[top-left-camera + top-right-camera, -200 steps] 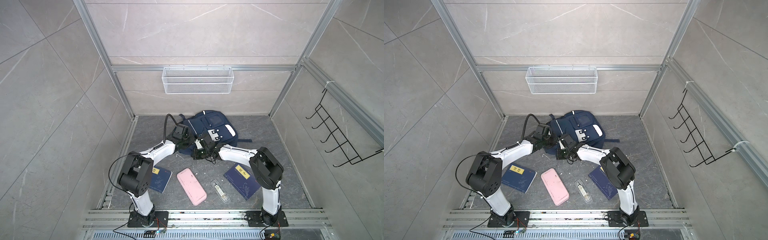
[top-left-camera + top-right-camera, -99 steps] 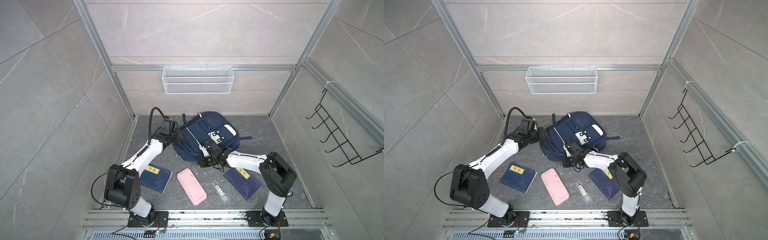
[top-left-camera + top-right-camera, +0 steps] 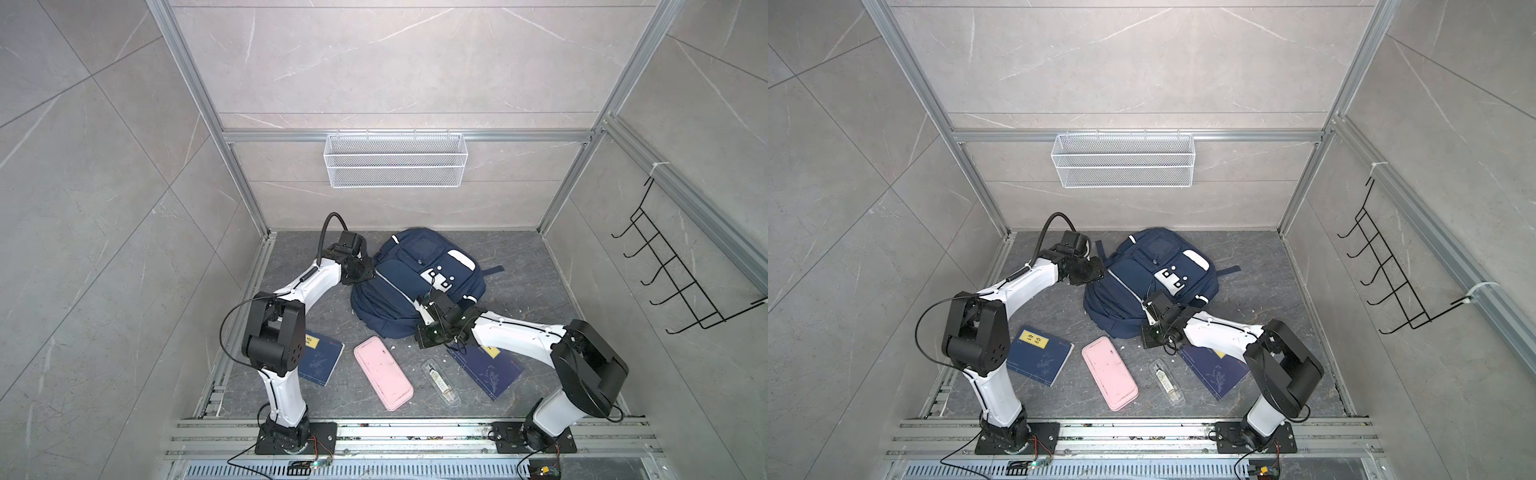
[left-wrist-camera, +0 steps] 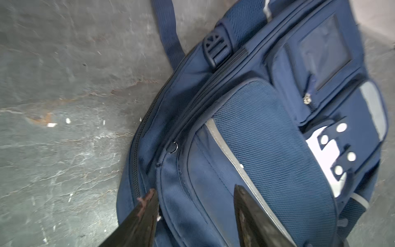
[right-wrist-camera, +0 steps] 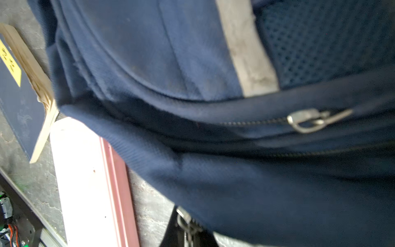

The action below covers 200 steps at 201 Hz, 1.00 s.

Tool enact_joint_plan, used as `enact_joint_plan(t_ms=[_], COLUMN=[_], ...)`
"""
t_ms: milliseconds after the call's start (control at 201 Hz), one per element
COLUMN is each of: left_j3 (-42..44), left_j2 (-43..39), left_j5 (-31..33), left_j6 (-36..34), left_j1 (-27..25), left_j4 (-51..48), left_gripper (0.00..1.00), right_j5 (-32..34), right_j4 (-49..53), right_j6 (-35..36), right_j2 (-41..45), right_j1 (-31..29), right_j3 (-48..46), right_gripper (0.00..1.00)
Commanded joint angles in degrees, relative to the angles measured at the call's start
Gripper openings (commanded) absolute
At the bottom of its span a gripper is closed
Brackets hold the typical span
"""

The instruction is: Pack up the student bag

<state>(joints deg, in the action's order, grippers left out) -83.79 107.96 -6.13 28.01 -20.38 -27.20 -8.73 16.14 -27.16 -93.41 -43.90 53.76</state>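
The navy student bag (image 3: 415,266) (image 3: 1142,270) lies flat on the grey floor near the back wall, front pockets up. My left gripper (image 3: 366,271) (image 4: 195,188) is open at the bag's left edge; its dark fingers (image 4: 147,213) straddle a fold of fabric beside the zip without pinching it. My right gripper (image 3: 422,302) (image 5: 188,224) is at the bag's near right edge, shut on a metal zipper pull (image 5: 185,221) of the bag (image 5: 192,53). A second zip slider (image 5: 307,120) sits on another zip.
In front of the bag lie a navy book (image 3: 322,361) with a yellow label, a pink pencil case (image 3: 383,372), a small clear case (image 3: 440,380) and another navy book (image 3: 488,370) partly under the right arm. A wire basket (image 3: 395,162) hangs on the back wall, a hook rack (image 3: 673,274) on the right wall.
My left gripper has opened and swung from the bag's front middle out to its left edge. My right gripper, still shut, has drawn toward the right front, and the bag has settled flatter.
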Motion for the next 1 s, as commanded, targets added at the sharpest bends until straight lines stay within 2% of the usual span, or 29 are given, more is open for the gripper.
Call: enact_joint_plan(t_ms=[0,279,348,413,508,732,901,990], left_j3=[-3.42,-7.92,-7.11,-4.96,-0.53,14.48,27.47,30.07], left_j2=[2.24,9.65,9.92,8.98,6.59,-3.52,-10.86,-12.16], left_j5=[-3.26,-6.58,-7.14,-7.78,-9.36,-11.4,-12.76,-13.54], left_j6=[-1.14,0.41,0.7,1.74,3.98,10.02,19.65,24.14], left_j1=[-0.27,-0.11,-0.05,0.23,1.72,7.97,10.96,10.83], left_j4=[-1.6,-1.78,-0.67,1.55,5.57,16.48,29.41,34.81], left_gripper=[0.58,0.52,0.47,0.34,0.0,0.0,0.0,0.0], right_j5=[1.78,2.72,2.97,3.27,3.75,4.95,5.57,4.11], right_j4=[2.13,3.12,3.21,3.38,3.95,6.14,8.76,10.18], right_j6=[1.67,2.0,2.1,2.27,2.79,5.78,8.1,8.44], right_j2=[1.02,0.3,-0.04,-0.52,-1.89,-5.42,-6.5,-6.99], right_j1=[0.13,0.49,0.57,0.74,1.42,3.02,3.72,3.65], right_j3=[-0.08,1.3,1.74,2.18,3.61,7.98,11.18,12.54], right_gripper=[0.0,0.0,0.0,0.0,0.0,0.0,0.0,0.0])
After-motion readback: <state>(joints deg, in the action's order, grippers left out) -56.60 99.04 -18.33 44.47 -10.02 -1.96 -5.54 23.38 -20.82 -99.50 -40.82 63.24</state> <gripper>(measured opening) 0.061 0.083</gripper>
